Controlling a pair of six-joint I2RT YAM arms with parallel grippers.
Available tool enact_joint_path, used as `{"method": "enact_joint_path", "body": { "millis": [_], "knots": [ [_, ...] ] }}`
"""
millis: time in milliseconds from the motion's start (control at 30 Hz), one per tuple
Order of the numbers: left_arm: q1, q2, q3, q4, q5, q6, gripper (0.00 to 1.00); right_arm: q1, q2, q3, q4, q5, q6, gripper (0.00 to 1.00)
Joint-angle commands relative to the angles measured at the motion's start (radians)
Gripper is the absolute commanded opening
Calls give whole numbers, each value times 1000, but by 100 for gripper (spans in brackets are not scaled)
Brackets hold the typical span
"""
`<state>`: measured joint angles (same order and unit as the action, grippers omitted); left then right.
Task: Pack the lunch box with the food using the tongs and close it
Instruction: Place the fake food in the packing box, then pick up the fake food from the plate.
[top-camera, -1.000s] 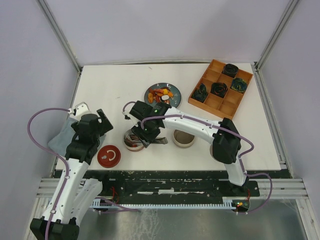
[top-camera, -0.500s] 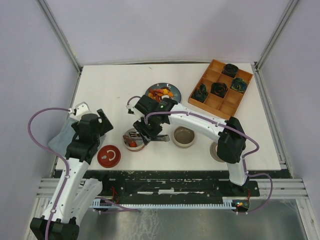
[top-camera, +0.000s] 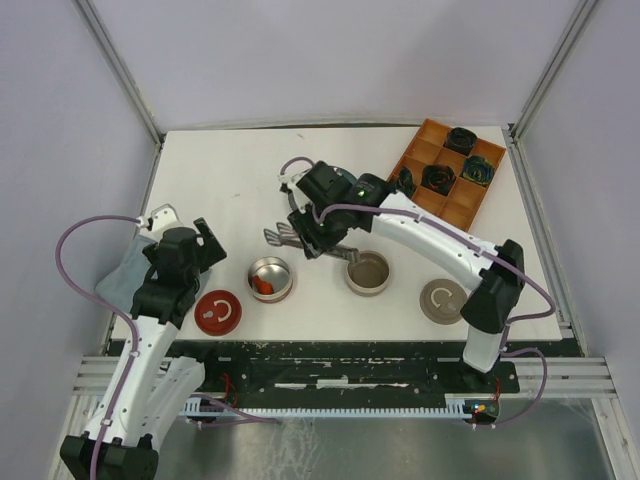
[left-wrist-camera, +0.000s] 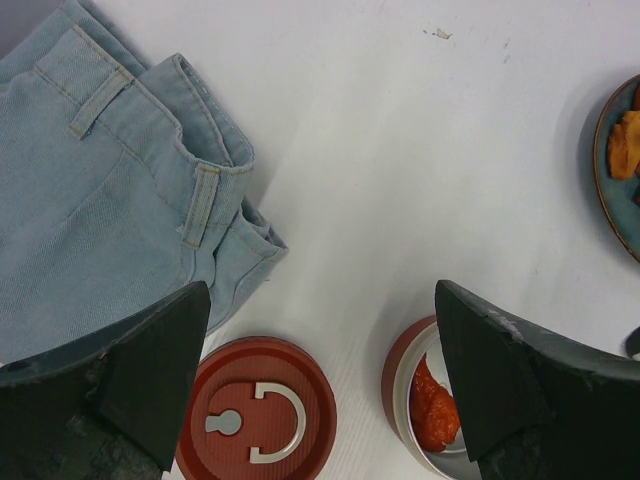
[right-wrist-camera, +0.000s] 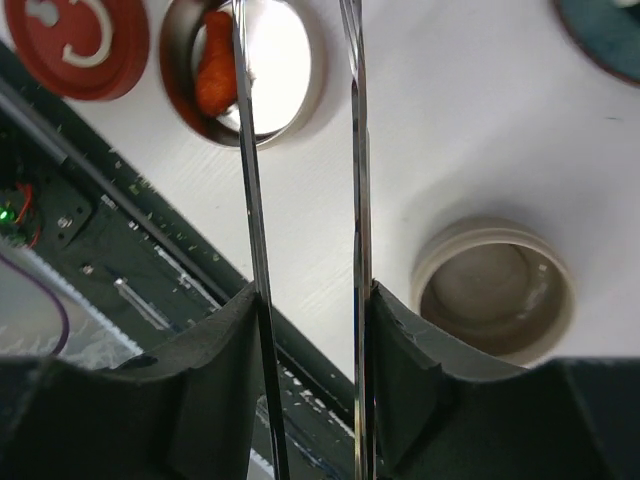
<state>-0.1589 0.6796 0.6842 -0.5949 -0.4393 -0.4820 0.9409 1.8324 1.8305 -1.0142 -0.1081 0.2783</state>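
1. Red lid (left-wrist-camera: 255, 415): lies flat at the near edge of the table (top-camera: 220, 170), just beside folded denim (left-wrist-camera: 100, 220).
2. Grey lid (top-camera: 443, 300): near right, flat, apart from the tins.
3. Left gripper (left-wrist-camera: 320, 340): jaws spread wide, holding nothing, above the table beyond the red lid.
4. Steel tin (top-camera: 272, 268), red-walled: open, with one orange-red piece of food (right-wrist-camera: 212, 75) inside.
5. Beige tin (top-camera: 368, 272): open, right of the steel tin, apart from it; nothing seen inside.
6. Right gripper (right-wrist-camera: 310, 330): clamped half-way on the tongs (right-wrist-camera: 247, 150), one pad against each arm. The arms stand apart with nothing between them, tips over bare table beyond the steel tin.
7. Plate (left-wrist-camera: 605, 200): carries orange food, mostly hidden under the right arm in the top view.
8. Orange tray (top-camera: 425, 205): far right, dark rosettes (top-camera: 437, 178) in several compartments.
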Motion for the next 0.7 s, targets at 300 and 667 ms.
{"method": "enact_joint_path", "body": {
  "millis": [300,667],
  "knots": [
    [4,-2,6,49,14,-17,99,-340,-49,134,-95,209,40,51],
    [3,0,5,50,22,-17,99,-369,72,258,-111,199,-3,51]
  ]
}}
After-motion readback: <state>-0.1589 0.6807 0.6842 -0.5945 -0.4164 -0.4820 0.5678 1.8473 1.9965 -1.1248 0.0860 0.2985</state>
